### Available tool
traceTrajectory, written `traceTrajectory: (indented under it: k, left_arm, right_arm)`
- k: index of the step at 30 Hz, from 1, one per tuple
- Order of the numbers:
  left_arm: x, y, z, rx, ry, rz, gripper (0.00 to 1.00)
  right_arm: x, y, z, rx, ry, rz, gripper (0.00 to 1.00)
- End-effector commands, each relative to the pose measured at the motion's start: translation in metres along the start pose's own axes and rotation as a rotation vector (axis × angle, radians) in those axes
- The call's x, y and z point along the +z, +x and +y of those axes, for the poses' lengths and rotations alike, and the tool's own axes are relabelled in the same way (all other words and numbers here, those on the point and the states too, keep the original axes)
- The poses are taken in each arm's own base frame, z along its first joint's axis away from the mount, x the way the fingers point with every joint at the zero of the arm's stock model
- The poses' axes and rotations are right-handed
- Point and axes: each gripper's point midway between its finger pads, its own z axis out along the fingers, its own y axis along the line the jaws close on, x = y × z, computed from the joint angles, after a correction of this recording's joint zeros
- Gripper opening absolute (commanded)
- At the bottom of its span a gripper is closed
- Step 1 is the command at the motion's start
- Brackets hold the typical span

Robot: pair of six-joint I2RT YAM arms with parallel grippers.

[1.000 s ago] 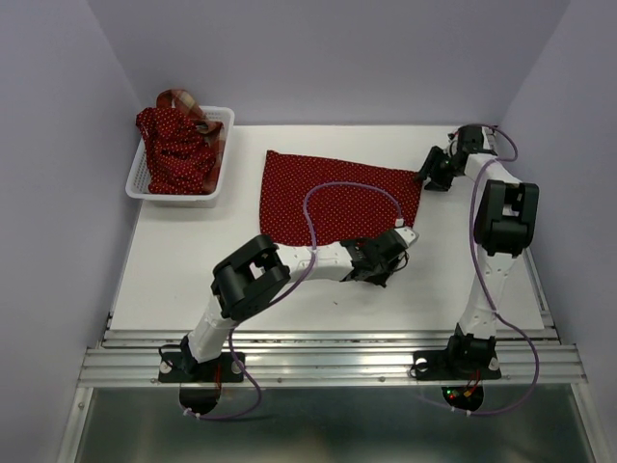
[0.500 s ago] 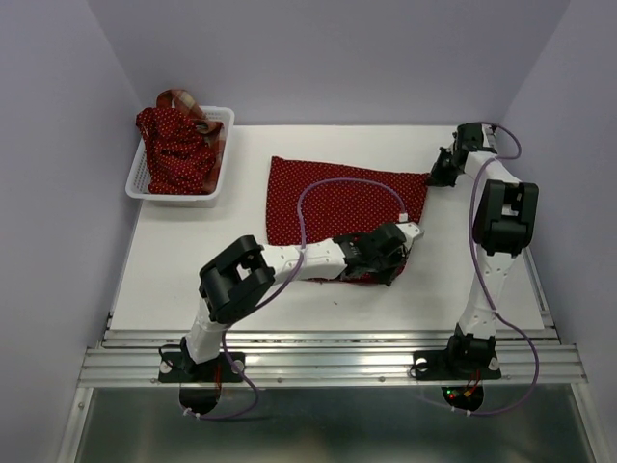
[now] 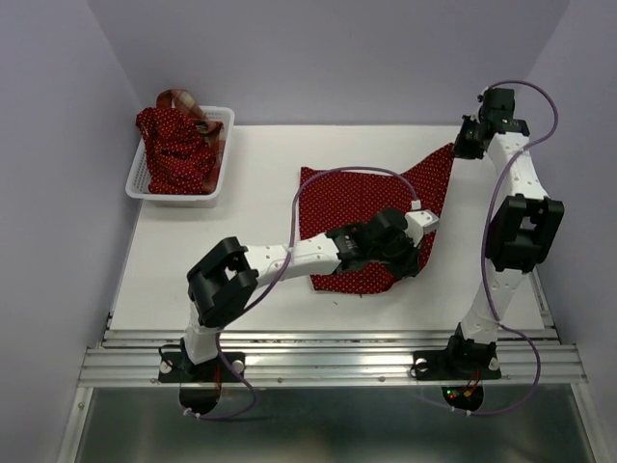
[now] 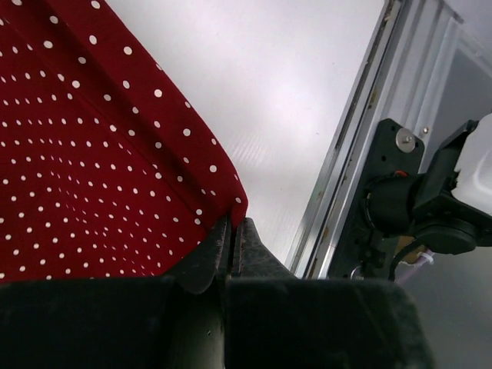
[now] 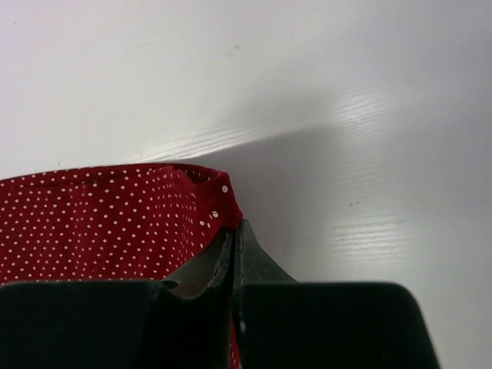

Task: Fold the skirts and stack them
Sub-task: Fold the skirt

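A dark red polka-dot skirt (image 3: 362, 207) is held partly lifted over the middle of the white table (image 3: 212, 251). My left gripper (image 3: 415, 253) is shut on its near right corner; the wrist view shows the cloth (image 4: 92, 154) pinched between the closed fingers (image 4: 238, 234). My right gripper (image 3: 465, 147) is shut on its far right corner, with the hem (image 5: 115, 223) clamped at the fingertips (image 5: 234, 234). A second polka-dot skirt (image 3: 174, 149) and a plaid skirt (image 3: 181, 99) lie bunched in the basket.
The white lattice basket (image 3: 217, 174) stands at the far left of the table. The right arm's base and the table's metal rail (image 4: 346, 146) show in the left wrist view. Lilac walls close in on three sides.
Both grippers have moved to the right and the right one farther back, dragging the skirt rightward. Its right side has lifted, and the cloth has narrowed.
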Motion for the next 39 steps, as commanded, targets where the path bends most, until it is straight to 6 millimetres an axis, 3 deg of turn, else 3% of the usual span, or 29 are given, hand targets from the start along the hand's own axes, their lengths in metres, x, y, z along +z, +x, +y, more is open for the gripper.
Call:
traceTrajectory:
  k: [1, 7, 15, 22, 26, 28, 39]
  left_arm:
    - [-0.038, -0.04, -0.041, 0.02, 0.109, -0.124, 0.0]
    - [-0.051, -0.022, -0.03, -0.032, 0.051, -0.117, 0.0]
    - [-0.073, -0.009, -0.015, -0.095, -0.025, -0.155, 0.0]
    - [-0.087, 0.002, 0.004, -0.184, -0.055, -0.174, 0.0]
    - [-0.1, 0.017, 0.021, -0.251, -0.078, -0.189, 0.0]
    - [-0.104, 0.026, 0.028, -0.286, -0.089, -0.186, 0.0]
    - [-0.123, 0.051, 0.049, -0.387, -0.155, -0.206, 0.0]
  right_arm:
    - [-0.048, -0.051, 0.004, -0.053, -0.004, -0.153, 0.01]
    - [-0.062, -0.057, 0.034, -0.1, -0.064, -0.18, 0.01]
    - [-0.074, -0.064, 0.095, -0.169, -0.098, -0.224, 0.01]
    - [-0.063, -0.053, 0.146, -0.217, -0.095, -0.235, 0.01]
    - [-0.052, -0.051, 0.164, -0.204, -0.089, -0.249, 0.01]
    - [-0.052, -0.047, 0.183, -0.211, -0.12, -0.255, 0.01]
    - [-0.023, -0.024, 0.249, -0.258, -0.23, -0.273, 0.01]
